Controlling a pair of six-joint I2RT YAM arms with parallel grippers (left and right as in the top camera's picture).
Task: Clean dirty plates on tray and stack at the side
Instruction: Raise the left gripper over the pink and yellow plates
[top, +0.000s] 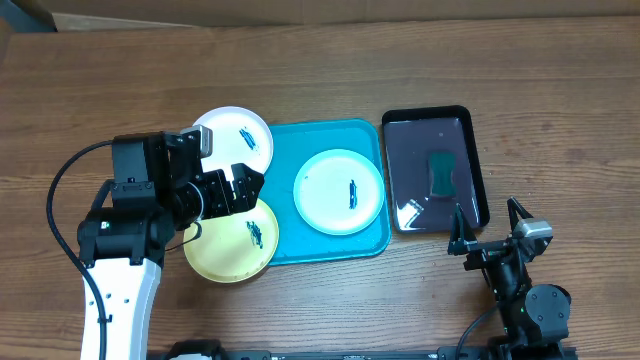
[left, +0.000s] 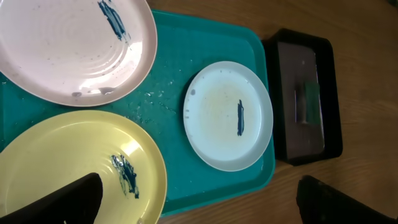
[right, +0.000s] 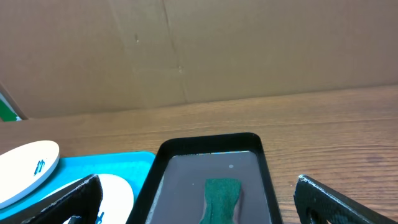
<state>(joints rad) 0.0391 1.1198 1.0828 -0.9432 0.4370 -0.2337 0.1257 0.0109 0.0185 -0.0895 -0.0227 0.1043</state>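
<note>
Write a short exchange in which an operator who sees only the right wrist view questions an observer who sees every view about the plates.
Operator: I can see two plates. Are there more?
Observer: Yes, a yellow plate overhangs the left edge of the tray. It has a dark smear.
Operator: Where is the other arm?
Observer: The left gripper hangs open above the spot where the yellow plate and the white plate nearly meet.

Beyond the tray (top: 340, 247) the tabletop (top: 330, 70) lies bare; a black tray (top: 425, 112) crowds its right side, perhaps touching.
</note>
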